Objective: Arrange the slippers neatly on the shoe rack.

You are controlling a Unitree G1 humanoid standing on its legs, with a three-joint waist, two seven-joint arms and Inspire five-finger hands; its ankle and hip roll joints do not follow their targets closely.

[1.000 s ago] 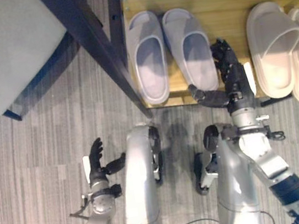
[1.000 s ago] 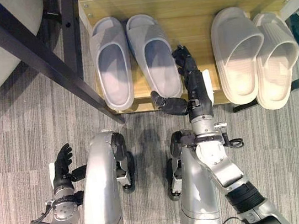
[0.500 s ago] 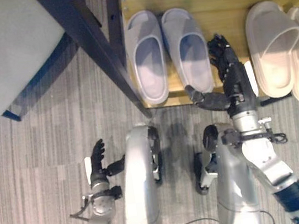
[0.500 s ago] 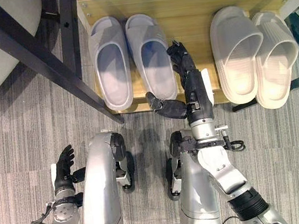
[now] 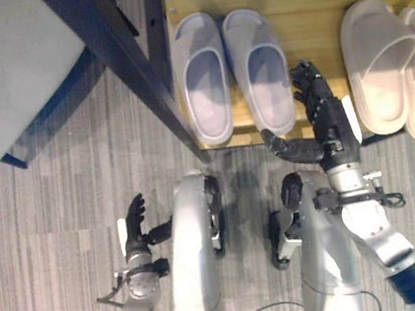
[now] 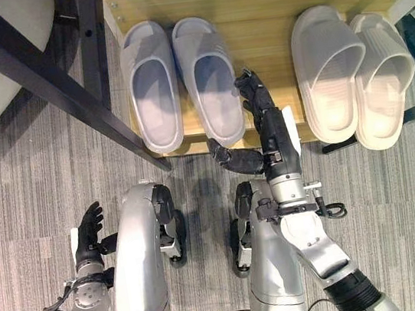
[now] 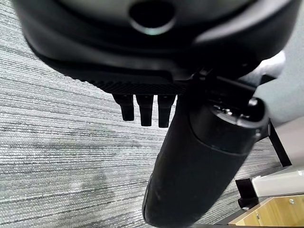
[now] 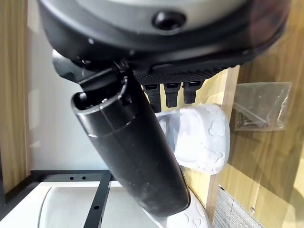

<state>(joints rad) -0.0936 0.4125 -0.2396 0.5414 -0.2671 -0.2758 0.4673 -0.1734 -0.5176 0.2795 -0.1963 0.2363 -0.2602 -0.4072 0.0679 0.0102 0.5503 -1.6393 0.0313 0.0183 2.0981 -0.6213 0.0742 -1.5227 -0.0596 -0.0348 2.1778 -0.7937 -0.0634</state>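
Two grey slippers [image 5: 231,75] lie side by side on the shoe rack [image 5: 302,3], toes inward. The right hand [image 5: 324,112] rests open beside them, holding nothing, placed to nudge them straight. The left hand [image 5: 134,224] hangs open over the carpet [image 5: 39,225].

A low wooden shoe rack [image 6: 264,8] stands on grey striped carpet [image 6: 29,204] and carries two pairs of slippers, a pale grey pair [image 6: 182,82] side by side toward its left end and a cream pair [image 6: 349,66], overlapping and overhanging the front edge, at its right end.
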